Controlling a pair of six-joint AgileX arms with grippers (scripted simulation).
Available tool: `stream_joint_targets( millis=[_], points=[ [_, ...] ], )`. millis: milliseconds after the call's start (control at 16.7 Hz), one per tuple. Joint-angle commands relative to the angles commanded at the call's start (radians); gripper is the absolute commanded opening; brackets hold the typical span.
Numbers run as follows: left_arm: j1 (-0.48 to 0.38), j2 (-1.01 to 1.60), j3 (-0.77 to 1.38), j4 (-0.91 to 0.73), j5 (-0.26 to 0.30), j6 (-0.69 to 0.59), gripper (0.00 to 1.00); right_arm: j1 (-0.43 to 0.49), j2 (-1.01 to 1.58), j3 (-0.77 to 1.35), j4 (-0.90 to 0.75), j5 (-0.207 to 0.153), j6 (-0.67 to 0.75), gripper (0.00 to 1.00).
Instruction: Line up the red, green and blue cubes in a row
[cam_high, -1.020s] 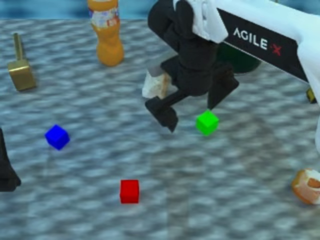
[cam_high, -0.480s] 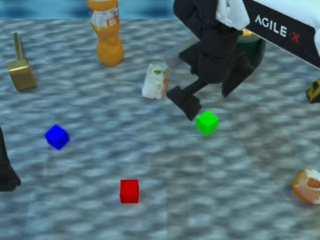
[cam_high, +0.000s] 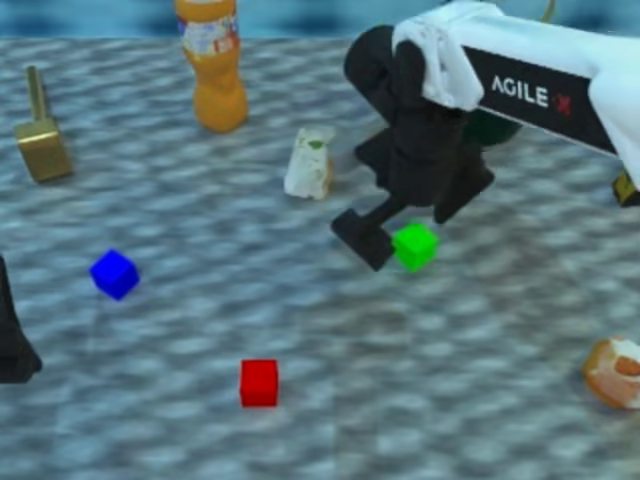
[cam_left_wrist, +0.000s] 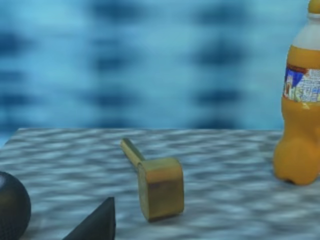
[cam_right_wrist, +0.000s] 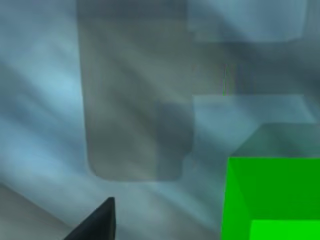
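1. The right gripper (cam_high: 408, 222) has its jaws spread wide, holding nothing; one dark finger (cam_high: 362, 238) sits just beside the green cube (cam_high: 414, 245) on its left, the other is up at the cube's far right. The cube lies on the table, a little right of centre.
2. The left gripper (cam_high: 14, 345) is parked at the table's left edge; whether its jaws are apart I cannot tell.
3. A brass mallet (cam_high: 40, 135) lies near the far left corner, on its side.
4. The blue cube (cam_high: 114, 273) sits toward the left edge, well apart from the other cubes.
5. An orange drink bottle (cam_high: 210, 62) stands upright at the far edge; its label is printed, but the words cannot be read.
6. The red cube (cam_high: 259, 383) rests near the front edge, left of centre.
7. A pale wedge of food (cam_high: 310, 163) stands beside the right arm.
8. The right arm (cam_high: 560, 85) reads "AGILE X" on black, the "X" in red and the rest in white.
9. A bread roll (cam_high: 614, 372) lies at the right edge.
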Motion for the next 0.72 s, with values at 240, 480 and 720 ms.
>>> stream_joint_targets(
  millis=[240,480,720],
  points=[
    [0.000,0.000,0.000,0.000,0.000,0.000,1.00,0.000,0.024,-0.081,0.099,0.000,0.000,1.00],
    [0.000,0.000,0.000,0.000,0.000,0.000,1.00,0.000,0.025,-0.082,0.099,0.000,0.000,0.92],
    [0.000,0.000,0.000,0.000,0.000,0.000,1.00,0.000,0.025,-0.082,0.099,0.000,0.000,0.62]
  ],
)
